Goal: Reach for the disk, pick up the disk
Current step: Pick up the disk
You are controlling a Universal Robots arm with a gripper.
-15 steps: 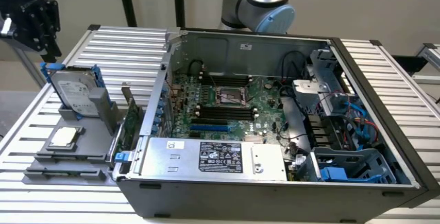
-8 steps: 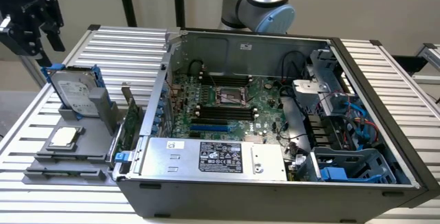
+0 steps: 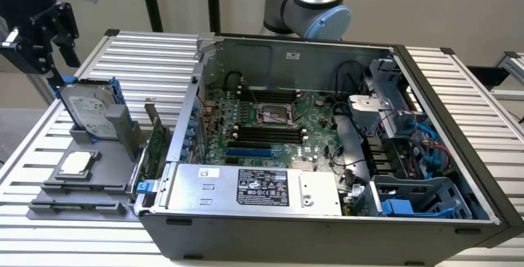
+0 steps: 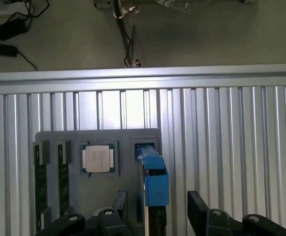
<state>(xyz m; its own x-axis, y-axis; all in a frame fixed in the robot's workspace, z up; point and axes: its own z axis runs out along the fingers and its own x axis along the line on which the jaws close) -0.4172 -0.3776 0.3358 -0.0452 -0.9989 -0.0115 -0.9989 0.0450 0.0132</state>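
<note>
Ribbed aluminium slats make up the table (image 3: 147, 58), and a flat grey tray (image 3: 45, 208) lies on it at the exterior view's left; everything here is placed against that tray. Above the tray's far end hangs the black gripper (image 3: 37, 37), clear of the parts beneath it. In the wrist view the gripper (image 4: 156, 199) looks straight down on the tray (image 4: 128, 137), with its two dark fingers (image 4: 119, 204) spread apart and holding nothing.

Two long dark strips (image 4: 40, 182) sit in slots along one side of the tray. Next to them a small square silver chip (image 3: 76, 164) (image 4: 98, 159) lies flat near the tray's middle.

The disk (image 3: 88, 110) stands on edge in a slot at the tray's far end, with its labelled face and blue rail showing. From the wrist the disk (image 4: 152, 179) is seen edge-on, its blue top lying between the fingers and touching neither.

Just beside the tray, on the exterior view's right, stands an open computer case (image 3: 458, 175) holding a green motherboard (image 3: 270, 126) and a silver box (image 3: 262, 187). The robot arm (image 3: 315, 3) rises beyond the case, well apart from the tray.
</note>
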